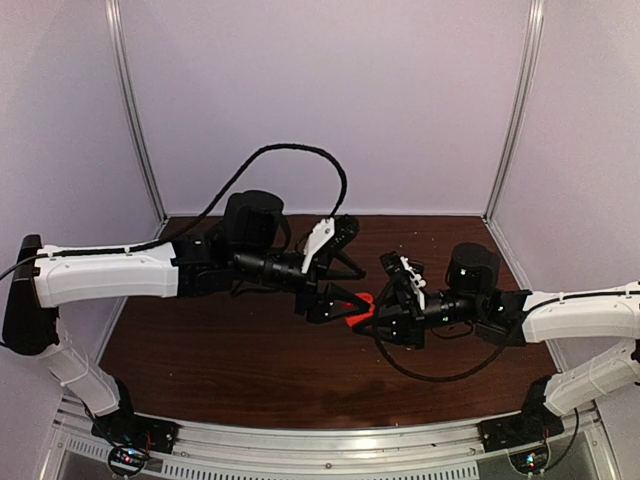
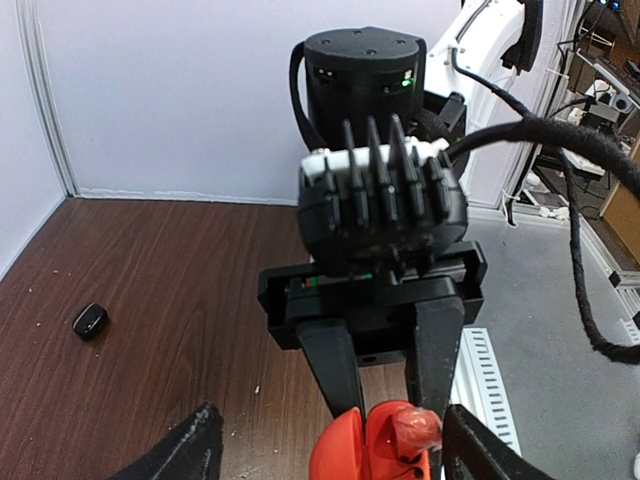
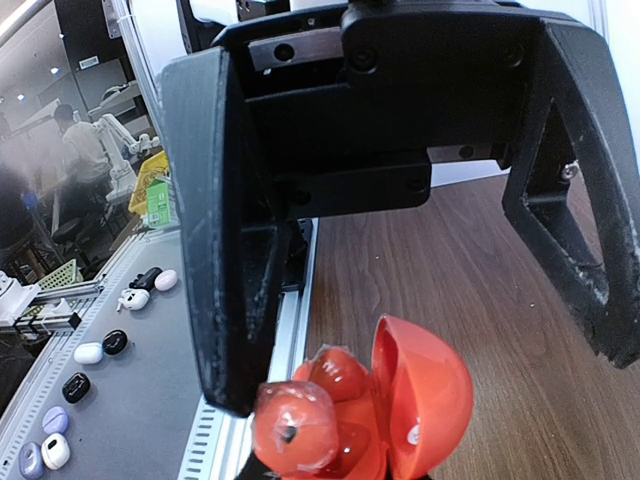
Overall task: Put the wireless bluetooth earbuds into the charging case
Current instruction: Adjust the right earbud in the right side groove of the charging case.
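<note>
The charging case is bright red and hangs open above the table's middle, lid swung aside. My right gripper is shut on it; its two black fingers clasp the case in the left wrist view. A shiny red earbud sits at the case's open face, by the tip of one left finger. A second red rounded shape lies in the case behind it. My left gripper faces the case, open, its fingers either side. A black earbud case lies on the table.
The dark wooden table has white walls behind and at the sides. A slotted metal rail runs along the near edge. Beyond it a grey bench carries several other earbud cases. A black cable loops from the right arm.
</note>
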Tool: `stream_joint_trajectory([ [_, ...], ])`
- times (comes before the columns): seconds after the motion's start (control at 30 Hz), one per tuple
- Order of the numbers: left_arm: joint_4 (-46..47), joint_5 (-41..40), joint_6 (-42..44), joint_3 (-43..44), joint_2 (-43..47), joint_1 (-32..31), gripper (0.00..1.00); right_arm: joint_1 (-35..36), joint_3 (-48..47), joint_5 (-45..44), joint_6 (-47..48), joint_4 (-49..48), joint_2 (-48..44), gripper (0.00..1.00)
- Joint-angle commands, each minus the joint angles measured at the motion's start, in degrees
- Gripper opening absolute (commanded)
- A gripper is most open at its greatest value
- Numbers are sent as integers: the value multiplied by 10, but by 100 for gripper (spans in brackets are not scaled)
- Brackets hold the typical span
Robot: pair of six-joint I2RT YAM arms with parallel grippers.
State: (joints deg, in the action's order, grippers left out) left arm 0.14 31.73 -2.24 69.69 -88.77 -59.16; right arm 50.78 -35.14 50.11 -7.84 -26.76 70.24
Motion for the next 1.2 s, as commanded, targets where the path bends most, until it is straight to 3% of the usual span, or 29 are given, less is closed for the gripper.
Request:
stream_joint_trajectory([
  [0.0, 27, -14, -7, -4, -3, 2, 76, 6, -18, 3, 9, -12, -11, 0],
  [0.5, 26, -5, -7, -29, 18, 1, 77, 1, -10, -11, 5, -18, -28, 0],
  [1.17, 62, -52, -64, -17, 0, -3, 76, 0, -13, -17, 8, -16, -27, 0],
])
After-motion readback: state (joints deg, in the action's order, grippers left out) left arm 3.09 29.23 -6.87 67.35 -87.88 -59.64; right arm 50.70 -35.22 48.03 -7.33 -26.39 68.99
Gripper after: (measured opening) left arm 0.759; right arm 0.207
